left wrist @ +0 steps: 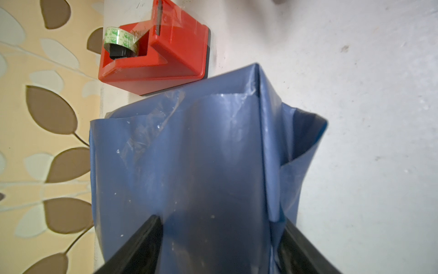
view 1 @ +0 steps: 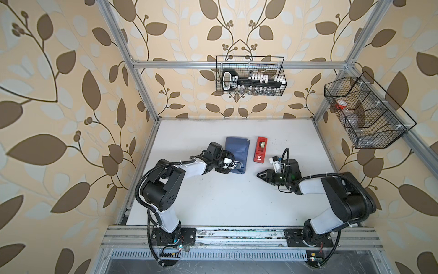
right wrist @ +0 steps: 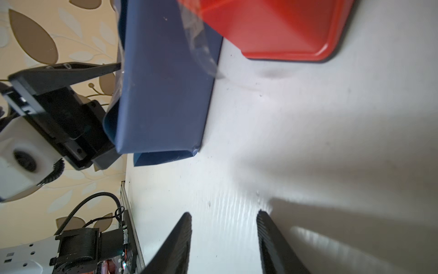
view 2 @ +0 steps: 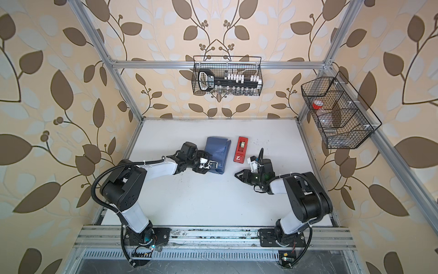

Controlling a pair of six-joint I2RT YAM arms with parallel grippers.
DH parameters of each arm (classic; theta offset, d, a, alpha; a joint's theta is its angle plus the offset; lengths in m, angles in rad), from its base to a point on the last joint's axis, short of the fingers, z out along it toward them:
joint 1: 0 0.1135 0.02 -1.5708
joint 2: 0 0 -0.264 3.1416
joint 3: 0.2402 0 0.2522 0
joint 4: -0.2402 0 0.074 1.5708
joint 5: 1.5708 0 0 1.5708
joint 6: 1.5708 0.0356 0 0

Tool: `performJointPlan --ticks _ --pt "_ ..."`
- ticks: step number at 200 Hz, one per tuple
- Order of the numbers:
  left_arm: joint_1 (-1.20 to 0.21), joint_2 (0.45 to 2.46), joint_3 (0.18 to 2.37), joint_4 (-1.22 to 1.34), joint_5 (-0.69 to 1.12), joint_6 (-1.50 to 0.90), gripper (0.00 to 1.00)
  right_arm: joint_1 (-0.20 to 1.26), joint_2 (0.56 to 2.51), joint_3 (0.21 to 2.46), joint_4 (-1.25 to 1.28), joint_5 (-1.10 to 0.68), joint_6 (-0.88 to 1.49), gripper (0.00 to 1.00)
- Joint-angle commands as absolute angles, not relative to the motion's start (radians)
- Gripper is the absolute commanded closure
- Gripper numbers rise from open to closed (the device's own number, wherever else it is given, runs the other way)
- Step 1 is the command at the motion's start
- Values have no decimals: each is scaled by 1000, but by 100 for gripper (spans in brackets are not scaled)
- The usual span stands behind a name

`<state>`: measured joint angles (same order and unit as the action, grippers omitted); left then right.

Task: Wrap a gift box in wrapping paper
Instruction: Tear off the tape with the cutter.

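The wrapping paper [view 1: 237, 147] [view 2: 218, 147] lies folded round the gift box as a slate-blue parcel; the box itself is hidden inside. A clear tape strip [left wrist: 147, 128] sticks across the top seam. The parcel's near end [left wrist: 303, 142] flares loose. My left gripper [view 1: 234, 162] [left wrist: 221, 223] reaches in from the left, open. One finger [left wrist: 151, 227] lies over the parcel's top and the other sits at its near end. My right gripper [view 1: 259, 175] [right wrist: 224, 214] hovers open over bare table right of the parcel [right wrist: 163, 95], holding nothing.
A red tape dispenser [view 1: 260, 149] [left wrist: 175, 52] stands just right of the parcel. Two wire baskets hang off the frame, one on the back wall [view 1: 251, 76] and one at the right [view 1: 365, 111]. The white table [view 1: 213, 201] ends at a metal rail in front.
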<state>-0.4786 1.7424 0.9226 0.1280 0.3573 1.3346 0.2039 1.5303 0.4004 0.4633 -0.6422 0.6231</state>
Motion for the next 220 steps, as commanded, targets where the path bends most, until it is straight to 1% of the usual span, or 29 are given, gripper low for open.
performJointPlan --ticks 1,15,24,55,79,110,155,220 --pt "-486 1796 903 -18 308 1327 24 188 1417 387 425 -584 572 47" --pt "-486 1800 905 -21 310 1333 24 174 1365 393 423 -552 556 39" --pt "-486 1800 904 -16 312 1333 24 168 1356 402 439 -543 551 36" --pt "-486 1792 904 -21 308 1332 24 156 1449 497 474 -545 577 34" --pt "-486 1792 899 -15 313 1336 24 156 1530 541 538 -540 613 35" --pt "-488 1793 905 -23 308 1336 24 170 1607 574 606 -560 665 39" --pt "-489 1799 905 -25 307 1337 24 192 1653 578 640 -558 671 44" --pt "-490 1795 905 -23 311 1333 24 195 1708 589 692 -541 653 44"
